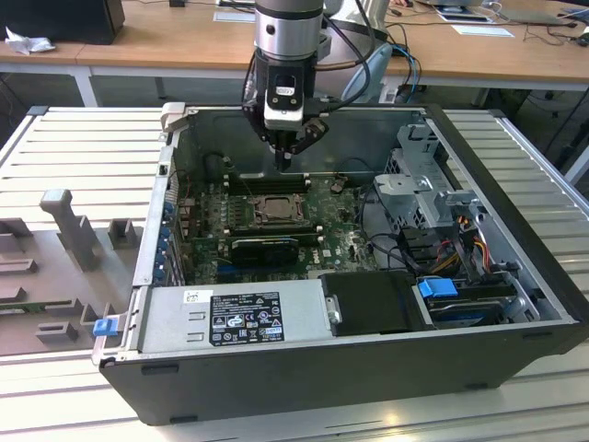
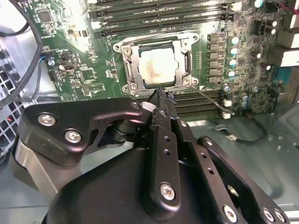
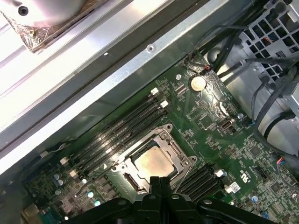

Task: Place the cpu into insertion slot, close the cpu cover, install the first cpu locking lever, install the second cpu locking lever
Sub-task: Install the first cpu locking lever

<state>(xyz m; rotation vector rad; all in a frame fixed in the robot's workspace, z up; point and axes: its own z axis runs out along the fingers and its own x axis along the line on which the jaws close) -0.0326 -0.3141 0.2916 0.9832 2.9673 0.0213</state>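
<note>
Risk here comes mostly from the thin wire lever [image 2: 210, 100] beside the insertion slot [image 2: 122, 49]. The fingers of the gripper [image 2: 163, 93] are pressed together and hold nothing. Their tip hangs high above the board, well clear of the slot and this lever. The wire is round and smooth, so I judge that a tip coming down a little to one side could slip off it. It could then scratch the green board [image 2: 84, 79] or hit the long black memory slots [image 2: 198, 105] just beside. A push that lands on the cover and not on the lever could press the chip unevenly, and the fine contacts under it are easily bent.

The cpu [image 2: 158, 67] lies flat inside the slot, about the middle of the board, with rows of memory slots along two opposite sides. It is a small square with a pale, dull metal top and a slightly warm tint. The cpu cover [image 2: 154, 45] lies down over it. It is a thin plate of grey stamped metal, and its square window leaves the chip top bare. The slot rim is metal with screw heads at the corners. In the exterior view the open case [image 1: 368, 368] stands on a ribbed metal tabletop [image 1: 83, 147].
</note>
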